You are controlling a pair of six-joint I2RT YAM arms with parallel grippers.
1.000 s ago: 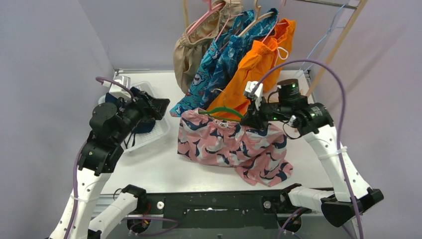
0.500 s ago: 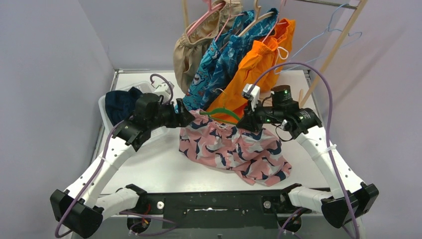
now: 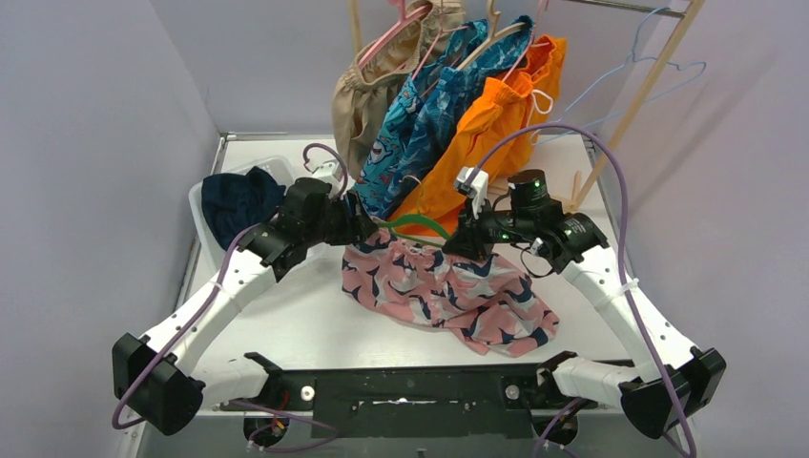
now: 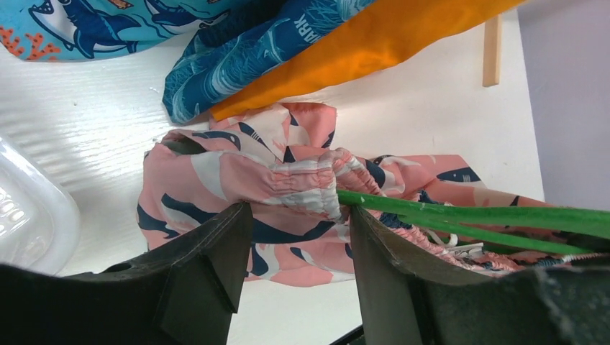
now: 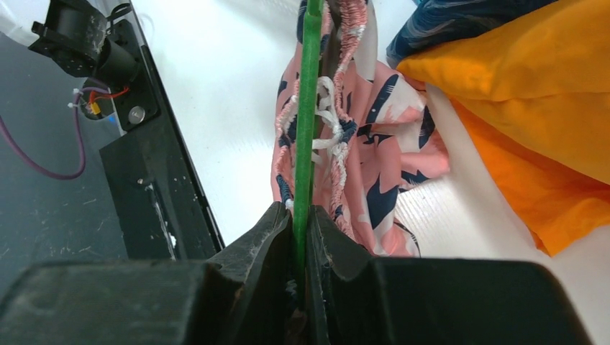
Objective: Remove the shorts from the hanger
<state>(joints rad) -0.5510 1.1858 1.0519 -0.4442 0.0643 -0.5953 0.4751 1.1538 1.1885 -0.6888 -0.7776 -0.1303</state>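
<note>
The pink shark-print shorts [image 3: 448,291] hang on a green hanger [image 3: 412,225] and spread over the white table. My right gripper [image 3: 465,240] is shut on the green hanger [image 5: 307,129], with the shorts' waistband [image 5: 338,93] alongside it. My left gripper [image 3: 358,221] is open at the left end of the waistband [image 4: 316,188], which lies between its fingers; the hanger [image 4: 460,215] runs off to the right. Navy shorts [image 3: 234,196] lie in a clear bin. Tan [image 3: 367,91], turquoise [image 3: 401,134], dark teal-blue [image 3: 448,95] and orange [image 3: 487,134] shorts hang on the rack.
A clear plastic bin [image 3: 277,170] stands at the back left and shows in the left wrist view [image 4: 29,215]. A wooden rack leg [image 3: 639,95] rises at the back right, with an empty blue wire hanger [image 3: 658,72]. The table's black front edge [image 3: 420,391] lies below.
My left arm has come down and a little right to the shorts' waistband. My right gripper has moved slightly left and down with the hanger, dragging the pink shorts.
</note>
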